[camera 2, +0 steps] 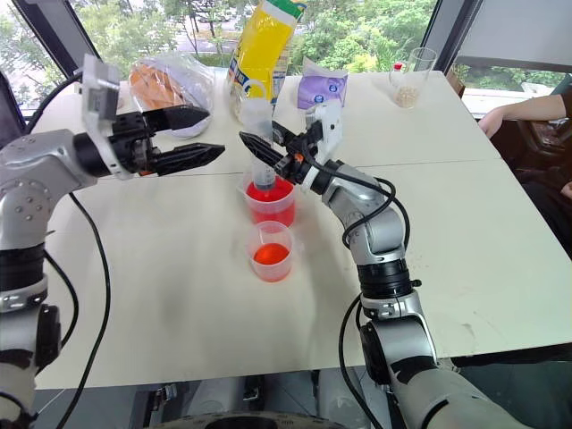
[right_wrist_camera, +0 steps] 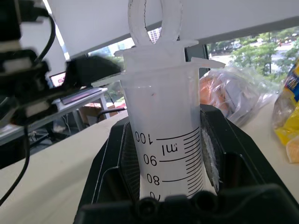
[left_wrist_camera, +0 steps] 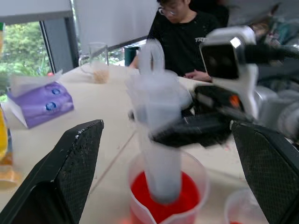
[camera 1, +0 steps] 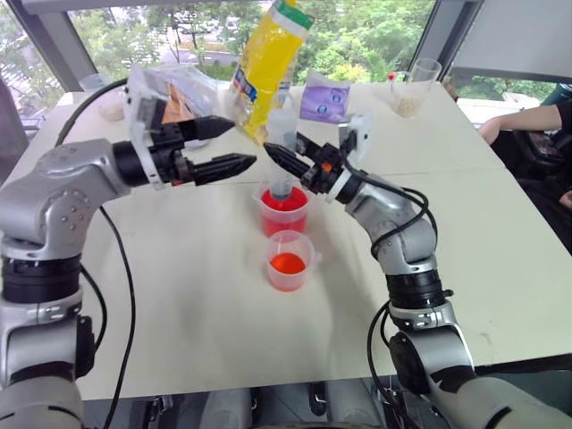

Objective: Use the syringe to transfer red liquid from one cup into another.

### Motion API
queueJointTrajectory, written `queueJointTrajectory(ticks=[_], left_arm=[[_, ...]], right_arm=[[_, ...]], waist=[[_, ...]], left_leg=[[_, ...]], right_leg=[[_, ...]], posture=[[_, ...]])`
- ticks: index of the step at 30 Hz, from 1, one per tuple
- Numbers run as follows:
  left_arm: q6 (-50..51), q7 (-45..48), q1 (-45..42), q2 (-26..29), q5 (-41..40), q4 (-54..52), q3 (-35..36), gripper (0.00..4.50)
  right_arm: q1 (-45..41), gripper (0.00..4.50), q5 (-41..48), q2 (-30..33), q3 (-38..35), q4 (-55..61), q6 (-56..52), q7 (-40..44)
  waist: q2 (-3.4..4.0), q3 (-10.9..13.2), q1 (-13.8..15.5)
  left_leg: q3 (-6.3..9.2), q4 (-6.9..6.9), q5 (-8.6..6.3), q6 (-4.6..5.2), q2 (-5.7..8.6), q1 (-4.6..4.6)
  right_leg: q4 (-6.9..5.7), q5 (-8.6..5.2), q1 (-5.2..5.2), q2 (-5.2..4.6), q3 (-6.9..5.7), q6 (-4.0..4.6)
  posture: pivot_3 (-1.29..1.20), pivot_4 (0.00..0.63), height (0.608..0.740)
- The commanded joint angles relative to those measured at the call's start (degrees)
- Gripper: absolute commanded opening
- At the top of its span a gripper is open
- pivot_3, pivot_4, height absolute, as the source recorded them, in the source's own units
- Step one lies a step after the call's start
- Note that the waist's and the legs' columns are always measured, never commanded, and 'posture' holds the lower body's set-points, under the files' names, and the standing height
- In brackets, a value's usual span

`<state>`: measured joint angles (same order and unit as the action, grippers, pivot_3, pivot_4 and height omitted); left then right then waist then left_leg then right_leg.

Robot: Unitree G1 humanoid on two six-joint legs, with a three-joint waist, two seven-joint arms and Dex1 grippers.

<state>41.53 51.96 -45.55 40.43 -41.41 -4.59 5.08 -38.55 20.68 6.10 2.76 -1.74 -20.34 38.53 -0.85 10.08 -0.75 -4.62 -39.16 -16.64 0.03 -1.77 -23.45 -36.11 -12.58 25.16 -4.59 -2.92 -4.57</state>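
Left gripper: two black tapered fingers spread wide apart, holding nothing, pointing level toward the syringe from its left, close to it but apart.

Syringe: clear, thick plastic barrel with printed black graduation marks, flanged top and a ring-shaped plunger handle. Long axis upright, slightly tilted; tip points down into the handled cup, plunger ring points up. Lower end stands in the red liquid.

Handled cup: taller clear plastic beaker with flared rim, on the white table, holding red liquid, translucent and bright red.

Small cup: shorter clear plastic cup, tapered walls, no handle, standing just in front of the handled cup, nearer the robot. A shallow layer of orange-red liquid lies in its bottom.

Right gripper: black fingers clamped on the syringe barrel, one on each side, seen plainly in the right wrist view; reaches in from the right.

Far edge of table: crinkled clear plastic bag with brownish contents, tall yellow packet, purple pouch, clear glass cup holding pale grains.

Far right: a person's arm resting at the table edge.
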Motion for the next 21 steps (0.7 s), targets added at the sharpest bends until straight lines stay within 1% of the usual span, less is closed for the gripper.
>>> queueJointTrajectory(ticks=[1, 7, 13, 16, 21], left_arm=[[-2.4, -1.0, -3.3, -1.7, 2.9, 2.0, -0.9, 4.50], [-3.7, -0.8, -7.6, -5.8, 5.8, 6.0, -2.8, 4.50], [-3.9, -0.1, -8.5, -7.3, 6.6, 7.5, -2.9, 4.50], [-3.3, 0.4, -8.4, -7.4, 6.3, 7.2, -2.7, 3.65], [-2.7, 1.5, -8.0, -7.0, 5.9, 6.8, -2.5, 1.07]], right_arm=[[-0.2, 1.41, -0.8, 0.4, 0.8, 1.2, 2.8, 0.3], [0.3, 1.41, -1.8, 1.0, 2.0, 1.2, 4.0, 0.2], [0.5, 1.41, -2.3, 1.3, 2.6, 1.1, 4.6, 0.2], [0.4, 1.41, -2.3, 1.4, 2.6, 0.7, 4.7, 0.2], [0.0, 1.41, -2.4, 1.5, 2.5, 0.3, 4.8, 0.3]], waist=[[0.00, 0.0, -0.1], [0.00, 0.0, -0.2], [0.00, 0.0, -0.2], [0.00, 0.0, -0.2], [0.00, 0.0, -0.1]], left_leg=[[-0.02, -0.01, 0.00, 0.00, 0.00, 0.00], [0.00, 0.00, 0.00, -0.01, -0.01, 0.01], [0.00, 0.00, 0.01, -0.02, -0.02, 0.01], [0.00, 0.00, 0.01, -0.01, -0.02, 0.01], [0.00, -0.01, 0.01, -0.01, -0.02, 0.01]], right_leg=[[0.00, 0.00, 0.00, 0.00, 0.01, 0.00], [-0.01, 0.00, 0.01, 0.02, 0.00, 0.00], [-0.02, 0.00, 0.02, 0.02, 0.00, 0.00], [-0.01, 0.00, 0.02, 0.01, 0.00, 0.00], [-0.01, 0.00, 0.01, 0.01, 0.00, 0.00]], posture=[[0.00, 0.150, 0.740], [0.00, 0.150, 0.740], [0.00, 0.150, 0.740], [0.00, 0.150, 0.740], [0.00, 0.150, 0.740]])
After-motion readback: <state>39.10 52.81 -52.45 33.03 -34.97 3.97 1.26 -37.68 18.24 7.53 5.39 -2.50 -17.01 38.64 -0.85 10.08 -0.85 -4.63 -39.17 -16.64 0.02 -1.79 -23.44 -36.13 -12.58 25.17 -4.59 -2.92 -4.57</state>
